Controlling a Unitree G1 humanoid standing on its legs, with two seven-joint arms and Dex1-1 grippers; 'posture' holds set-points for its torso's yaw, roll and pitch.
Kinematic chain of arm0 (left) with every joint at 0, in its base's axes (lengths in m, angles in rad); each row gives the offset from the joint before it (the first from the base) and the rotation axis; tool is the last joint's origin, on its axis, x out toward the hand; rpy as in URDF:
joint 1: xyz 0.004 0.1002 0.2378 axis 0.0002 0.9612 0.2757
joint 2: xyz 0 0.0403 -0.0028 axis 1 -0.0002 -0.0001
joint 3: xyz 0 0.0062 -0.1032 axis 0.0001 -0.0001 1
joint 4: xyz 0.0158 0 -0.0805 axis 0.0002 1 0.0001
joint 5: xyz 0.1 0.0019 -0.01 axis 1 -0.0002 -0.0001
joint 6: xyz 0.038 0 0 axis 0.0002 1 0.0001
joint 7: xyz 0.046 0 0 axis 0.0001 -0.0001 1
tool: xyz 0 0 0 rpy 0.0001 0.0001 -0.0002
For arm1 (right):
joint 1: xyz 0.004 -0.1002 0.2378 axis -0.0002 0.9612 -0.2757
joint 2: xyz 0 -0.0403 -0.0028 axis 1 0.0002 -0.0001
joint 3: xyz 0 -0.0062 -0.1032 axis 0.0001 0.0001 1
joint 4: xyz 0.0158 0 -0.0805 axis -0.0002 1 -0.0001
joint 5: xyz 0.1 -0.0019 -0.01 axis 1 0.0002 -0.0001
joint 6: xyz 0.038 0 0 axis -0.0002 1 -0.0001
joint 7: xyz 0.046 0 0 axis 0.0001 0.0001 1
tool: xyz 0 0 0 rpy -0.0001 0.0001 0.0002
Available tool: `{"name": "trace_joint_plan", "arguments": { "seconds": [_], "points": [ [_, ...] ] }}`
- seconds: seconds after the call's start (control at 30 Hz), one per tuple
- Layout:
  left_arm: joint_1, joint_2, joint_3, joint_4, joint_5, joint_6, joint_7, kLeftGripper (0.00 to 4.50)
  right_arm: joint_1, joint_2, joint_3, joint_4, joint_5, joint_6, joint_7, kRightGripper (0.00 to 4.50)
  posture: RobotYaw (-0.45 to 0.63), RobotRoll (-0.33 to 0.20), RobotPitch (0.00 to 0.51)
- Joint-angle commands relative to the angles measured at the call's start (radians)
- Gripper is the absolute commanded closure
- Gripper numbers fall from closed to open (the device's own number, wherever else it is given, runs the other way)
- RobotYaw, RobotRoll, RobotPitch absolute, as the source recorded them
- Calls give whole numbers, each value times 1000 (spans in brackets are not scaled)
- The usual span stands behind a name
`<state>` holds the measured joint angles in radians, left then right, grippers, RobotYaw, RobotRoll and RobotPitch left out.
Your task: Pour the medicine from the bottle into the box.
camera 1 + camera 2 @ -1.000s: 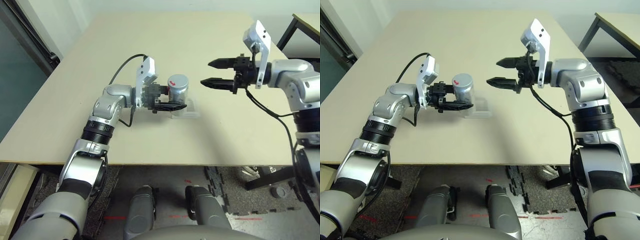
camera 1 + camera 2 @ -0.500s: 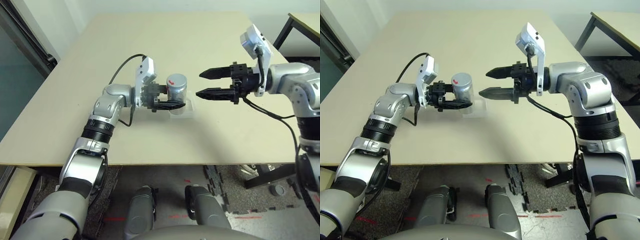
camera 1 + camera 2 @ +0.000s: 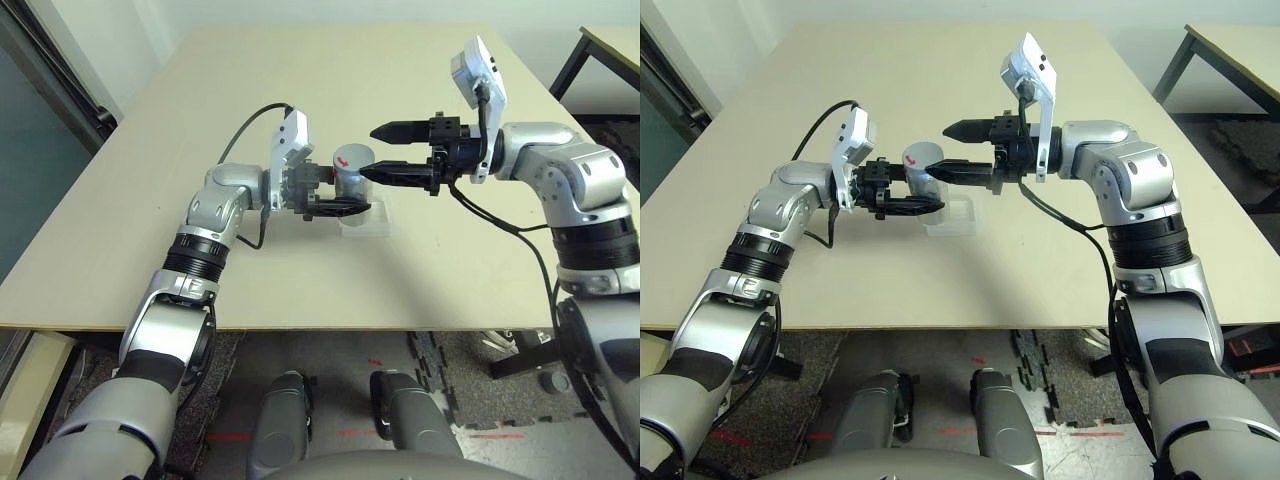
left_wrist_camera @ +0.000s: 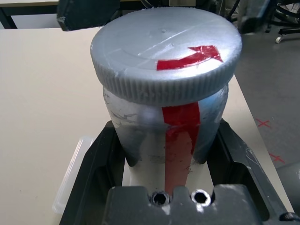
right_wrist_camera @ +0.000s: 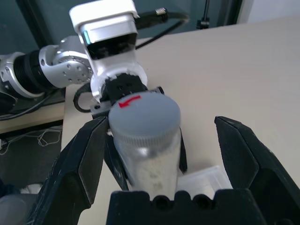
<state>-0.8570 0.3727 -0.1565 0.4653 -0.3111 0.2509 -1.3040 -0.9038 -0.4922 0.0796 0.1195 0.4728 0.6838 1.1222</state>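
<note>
The bottle (image 3: 352,172) is a grey-silver cylinder with a red stripe and a grey cap marked with a red arrow. It stands upright just above the table, with my left gripper (image 3: 340,196) shut on its body from the left. Under and just right of it lies the clear box (image 3: 368,221). My right gripper (image 3: 368,153) reaches in from the right, open, one black finger on each side of the cap (image 5: 143,115), with gaps showing. The medicine is hidden inside the bottle.
The beige table (image 3: 430,270) is bare around the box. A second table (image 3: 1235,50) and its dark legs stand at the far right. Black cables hang from both wrists.
My right gripper has swung left from well right of the bottle until its open fingers straddle the cap. The left gripper and the bottle have stayed where they were.
</note>
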Motion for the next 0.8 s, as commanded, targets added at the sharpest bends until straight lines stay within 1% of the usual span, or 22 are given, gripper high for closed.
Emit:
{"name": "trace_joint_plan", "arguments": {
  "seconds": [0.03,0.4,0.47,0.5,0.6,0.63,0.8],
  "points": [
    [-14,2,-4,-1,11,2,-8,1833,-16,9,17,-6,-3,-15,5,0,-26,0,87],
    [-14,-5,-13,-14,11,14,-9,1833,-19,25,36,-34,5,-8,19,0,-32,0,89],
    [-13,-6,-13,-15,11,15,-9,1833,-20,26,38,-37,5,-8,20,359,-32,0,89],
    [-13,-6,-13,-16,11,16,-9,1833,-20,26,38,-38,5,-9,21,624,-32,0,89],
    [-11,-7,-14,-19,11,20,-9,1833,-20,27,40,-40,3,-13,23,1738,-32,0,89],
    [-9,-6,-15,-21,11,22,-10,1834,-20,27,40,-41,3,-13,24,1986,-32,0,90],
    [-2,-2,-16,-27,12,28,-12,1834,-25,28,39,-47,6,-15,26,1984,-33,0,90]
  ]
}}
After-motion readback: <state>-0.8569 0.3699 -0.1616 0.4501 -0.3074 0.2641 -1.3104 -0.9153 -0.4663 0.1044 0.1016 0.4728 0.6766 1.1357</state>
